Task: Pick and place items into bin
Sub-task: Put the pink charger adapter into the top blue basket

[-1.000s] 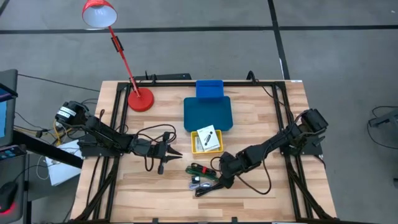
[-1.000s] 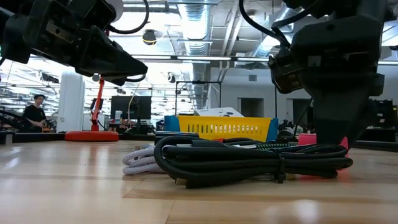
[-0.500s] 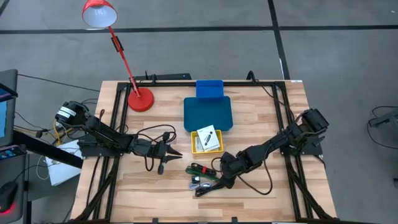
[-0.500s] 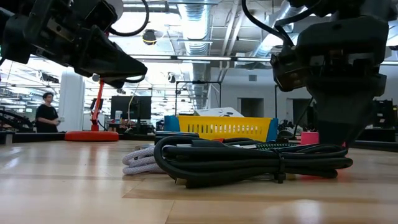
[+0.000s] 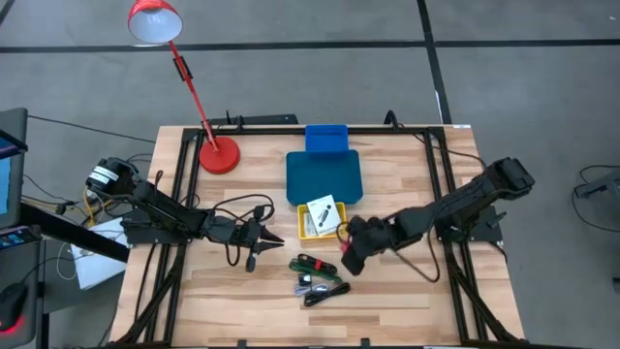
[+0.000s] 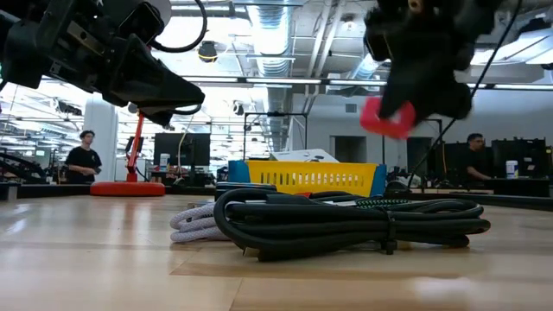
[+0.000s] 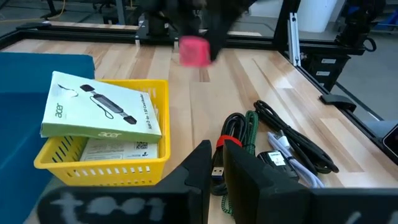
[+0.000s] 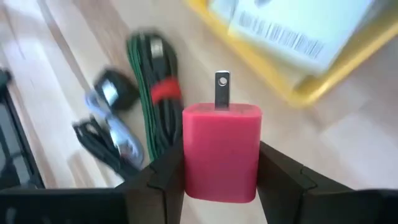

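Reaching low across the table, my right gripper [image 8: 221, 177] hangs raised beside the yellow bin [image 5: 308, 232], its 2 fingers clamped on the pink-red piece [image 8: 221, 152] (boxy, metal prong up). My left gripper [image 5: 262, 236] waits shut, empty.

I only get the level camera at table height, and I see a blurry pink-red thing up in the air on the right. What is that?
Observer: A pink-red charger plug with metal prongs, clamped between the right gripper's fingers.
Operator: Where is it over the table?
Observer: From above, the plug hangs just right of the yellow basket, not yet above it.
Operator: Is anything in that basket?
Observer: Yes, a white printed box lies on top of another printed card.
Operator: And the other arm?
Observer: The left gripper waits shut, left of the basket, holding nothing.
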`<action>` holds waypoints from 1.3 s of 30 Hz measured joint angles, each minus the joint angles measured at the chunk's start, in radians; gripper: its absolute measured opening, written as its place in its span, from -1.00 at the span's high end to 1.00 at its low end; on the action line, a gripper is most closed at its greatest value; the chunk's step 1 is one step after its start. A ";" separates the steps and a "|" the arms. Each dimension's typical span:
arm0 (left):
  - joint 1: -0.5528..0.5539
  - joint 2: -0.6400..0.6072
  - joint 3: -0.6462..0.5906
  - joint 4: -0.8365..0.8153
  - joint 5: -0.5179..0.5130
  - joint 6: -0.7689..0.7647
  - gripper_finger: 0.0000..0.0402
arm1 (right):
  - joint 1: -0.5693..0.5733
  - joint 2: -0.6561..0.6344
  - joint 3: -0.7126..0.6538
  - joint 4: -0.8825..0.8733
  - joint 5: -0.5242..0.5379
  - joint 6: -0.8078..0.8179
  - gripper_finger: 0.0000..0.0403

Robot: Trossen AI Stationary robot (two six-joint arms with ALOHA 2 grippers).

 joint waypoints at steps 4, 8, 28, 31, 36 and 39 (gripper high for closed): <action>0.000 0.000 0.000 0.000 0.000 -0.015 0.84 | -0.078 -0.076 0.001 0.005 0.022 -0.080 0.27; 0.000 0.000 0.000 0.000 0.000 -0.017 0.84 | -0.193 -0.137 0.001 0.010 0.023 -0.179 0.27; 0.000 0.000 0.000 -0.001 0.000 -0.019 0.84 | -0.856 -0.146 0.001 0.288 -0.219 -0.480 0.26; 0.000 0.000 0.000 -0.001 0.000 -0.018 0.84 | -0.928 -0.111 0.005 0.361 -0.273 -0.480 0.26; 0.000 0.000 0.000 -0.001 -0.025 -0.001 0.84 | -1.003 -0.014 0.049 0.415 -0.334 -0.479 0.26; 0.001 0.000 0.000 -0.001 -0.026 0.013 0.84 | -1.024 0.066 0.101 0.416 -0.355 -0.483 0.25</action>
